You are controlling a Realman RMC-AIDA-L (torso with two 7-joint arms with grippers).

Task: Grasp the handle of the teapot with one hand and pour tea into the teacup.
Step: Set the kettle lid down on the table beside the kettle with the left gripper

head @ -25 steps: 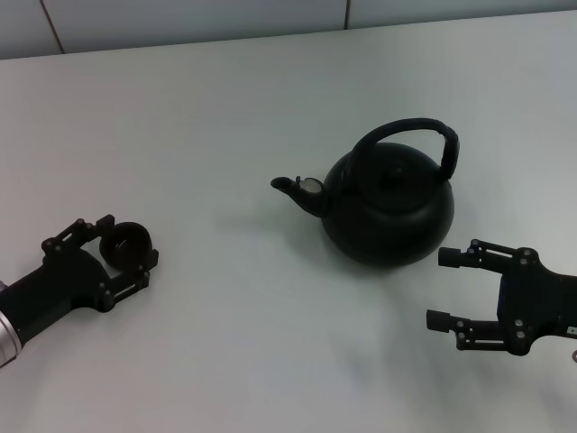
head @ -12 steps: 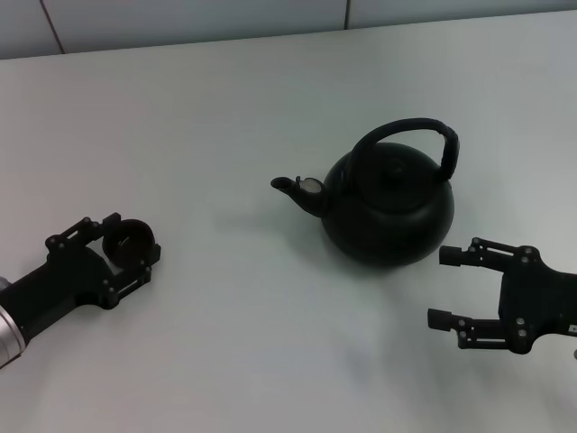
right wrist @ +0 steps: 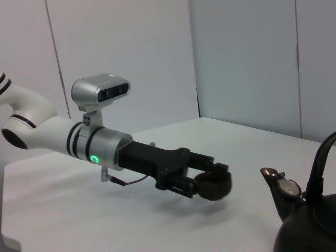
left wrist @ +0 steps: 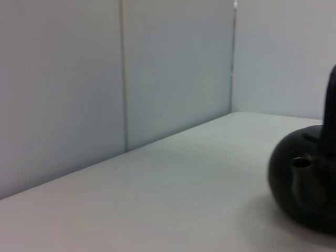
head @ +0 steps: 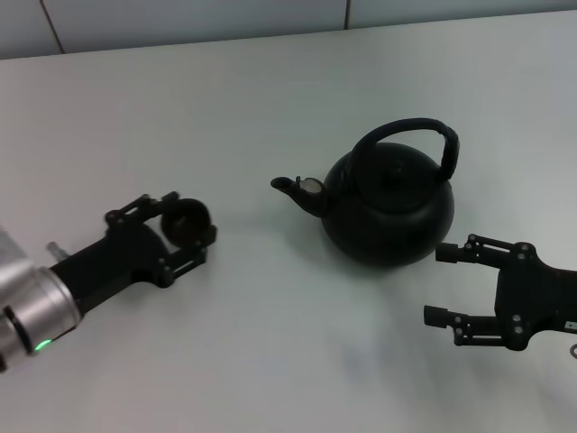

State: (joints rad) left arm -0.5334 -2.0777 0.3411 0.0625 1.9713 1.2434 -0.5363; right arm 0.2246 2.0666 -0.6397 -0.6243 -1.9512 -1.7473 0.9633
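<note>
left gripper (head: 185, 236): fingers clamp teacup (head: 186, 221) | right gripper (head: 444, 286): fingers spread, empty

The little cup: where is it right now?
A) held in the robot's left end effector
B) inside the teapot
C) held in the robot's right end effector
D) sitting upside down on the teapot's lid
A: the left end effector is closed around the teacup, off to the spout side of the teapot, while the right end effector is open with nothing in it.
</note>
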